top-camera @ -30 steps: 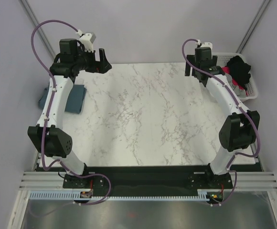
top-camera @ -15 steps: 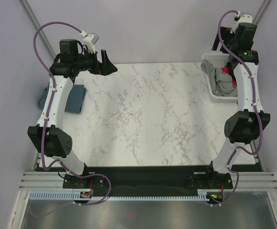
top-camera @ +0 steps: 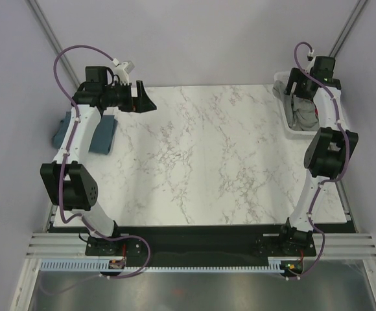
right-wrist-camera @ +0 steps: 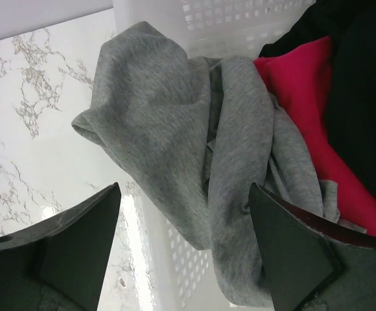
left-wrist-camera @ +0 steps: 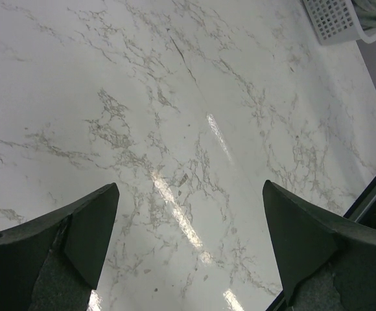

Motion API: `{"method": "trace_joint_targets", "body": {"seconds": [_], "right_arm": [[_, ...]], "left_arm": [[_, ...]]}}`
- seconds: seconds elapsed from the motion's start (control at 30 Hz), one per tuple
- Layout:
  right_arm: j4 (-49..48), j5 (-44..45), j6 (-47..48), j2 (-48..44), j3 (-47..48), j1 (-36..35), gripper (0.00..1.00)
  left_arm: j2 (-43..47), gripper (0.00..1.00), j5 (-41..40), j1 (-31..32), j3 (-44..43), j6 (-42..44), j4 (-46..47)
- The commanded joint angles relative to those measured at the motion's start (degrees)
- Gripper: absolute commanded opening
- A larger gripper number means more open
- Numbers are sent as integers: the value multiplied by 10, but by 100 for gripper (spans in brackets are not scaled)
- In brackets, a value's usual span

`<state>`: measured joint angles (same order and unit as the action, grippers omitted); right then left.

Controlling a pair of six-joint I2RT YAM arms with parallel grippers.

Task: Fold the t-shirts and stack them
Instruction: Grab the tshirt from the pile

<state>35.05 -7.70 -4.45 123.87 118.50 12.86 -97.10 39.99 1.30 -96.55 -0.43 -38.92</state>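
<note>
A grey t-shirt [right-wrist-camera: 175,142] hangs over the rim of the white basket [right-wrist-camera: 227,26], with a magenta-pink shirt [right-wrist-camera: 305,110] and a black shirt [right-wrist-camera: 363,78] beside it inside. My right gripper [right-wrist-camera: 183,194] hovers just above the grey cloth, open, holding nothing. From above, that gripper [top-camera: 293,87] sits over the basket [top-camera: 295,131] at the back right. A folded teal-blue t-shirt [top-camera: 102,135] lies at the table's left edge, partly under the left arm. My left gripper [top-camera: 146,102] is raised at the back left, open and empty, looking over bare marble [left-wrist-camera: 189,188].
The marble tabletop [top-camera: 201,155] spreads between the two arms. The basket's corner [left-wrist-camera: 334,19] shows at the far edge in the left wrist view. Purple cables loop above both arms. A black strip runs along the table's near edge.
The right arm has swung from the table's back edge out to the right and come down over the basket. The left gripper has shifted slightly. Both stayed open.
</note>
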Motion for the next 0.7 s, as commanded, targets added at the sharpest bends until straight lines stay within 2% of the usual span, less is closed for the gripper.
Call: {"method": "trace_joint_targets", "body": {"seconds": [0.0, 0.2, 0.5, 0.6, 0.67], "right_arm": [[-21, -18, 8, 1, 10, 1, 88], [-22, -3, 12, 8, 11, 1, 86], [-5, 27, 30, -31, -63, 1, 83], [0, 33, 41, -40, -85, 1, 76], [-1, 33, 41, -43, -84, 1, 59]], "left_arm": [[3, 100, -12, 0, -6, -6, 16], [2, 99, 4, 0, 4, -6, 21], [-23, 99, -18, 0, -29, -6, 24], [-35, 98, -8, 0, -45, -10, 24], [-38, 96, -8, 0, -49, -10, 24]]}}
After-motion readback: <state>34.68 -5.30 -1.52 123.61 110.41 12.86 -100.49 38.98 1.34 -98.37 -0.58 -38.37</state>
